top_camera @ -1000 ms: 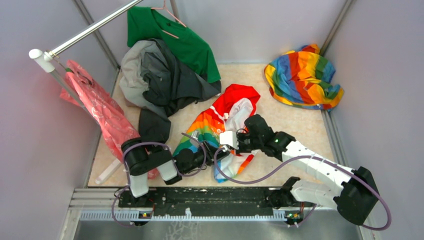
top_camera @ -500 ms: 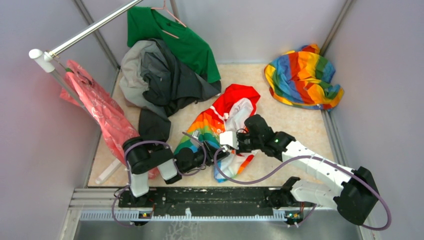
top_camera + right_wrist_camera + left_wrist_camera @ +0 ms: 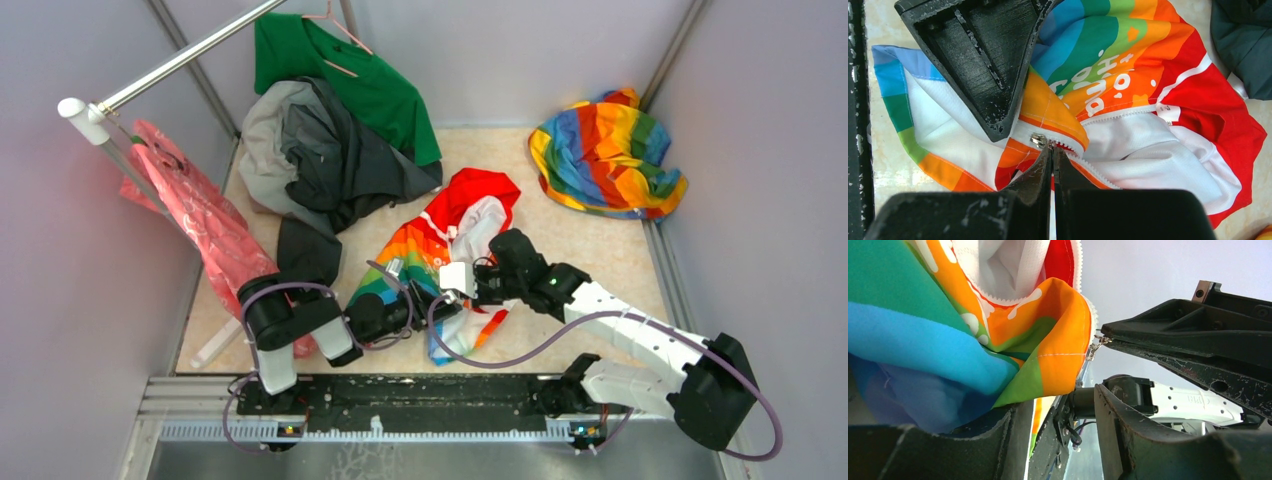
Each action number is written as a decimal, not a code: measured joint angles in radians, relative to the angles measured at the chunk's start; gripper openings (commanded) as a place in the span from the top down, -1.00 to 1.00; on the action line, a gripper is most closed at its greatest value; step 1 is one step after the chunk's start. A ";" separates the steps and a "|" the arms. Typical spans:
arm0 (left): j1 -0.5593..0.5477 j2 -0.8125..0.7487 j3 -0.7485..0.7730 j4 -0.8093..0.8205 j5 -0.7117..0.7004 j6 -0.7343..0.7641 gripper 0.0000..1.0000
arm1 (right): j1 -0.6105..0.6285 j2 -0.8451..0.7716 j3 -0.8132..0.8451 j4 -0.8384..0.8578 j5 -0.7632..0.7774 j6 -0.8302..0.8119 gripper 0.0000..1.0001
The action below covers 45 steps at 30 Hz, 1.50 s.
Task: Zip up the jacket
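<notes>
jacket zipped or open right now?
Open: on the jacket, the two zipper rows diverge from the slider, white lining showing between.

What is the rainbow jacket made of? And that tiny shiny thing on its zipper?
The jacket looks like thin, smooth woven cloth, maybe polyester: it folds softly and has a slight sheen. The zipper pull looks like metal: tiny, silvery and glinting. The zipper teeth look like white plastic, but that's hard to tell.
</notes>
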 measured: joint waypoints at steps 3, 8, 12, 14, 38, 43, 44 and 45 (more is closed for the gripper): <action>0.007 0.000 0.003 0.000 0.003 -0.015 0.01 | 0.000 0.000 0.000 0.000 0.000 0.000 1.00; 0.023 0.002 0.020 0.000 0.021 -0.040 0.25 | 0.000 0.000 0.000 0.000 0.000 0.000 1.00; 0.039 0.002 0.039 0.001 0.040 -0.049 0.36 | 0.000 0.000 0.000 0.000 0.000 0.000 1.00; 0.045 0.002 0.042 0.001 0.048 -0.052 0.55 | 0.000 0.000 0.000 0.000 0.000 0.000 1.00; 0.055 0.070 0.023 0.005 0.065 -0.112 1.00 | 0.000 -0.004 0.001 0.001 0.143 -0.025 1.00; 0.055 0.072 0.010 0.005 0.065 -0.114 1.00 | 0.000 -0.015 0.002 0.002 0.172 -0.036 1.00; 0.055 0.071 0.008 0.005 0.065 -0.114 1.00 | 0.000 -0.018 0.002 0.002 0.178 -0.036 1.00; 0.055 0.069 0.003 0.005 0.065 -0.114 1.00 | -0.002 -0.020 0.002 0.002 0.183 -0.036 1.00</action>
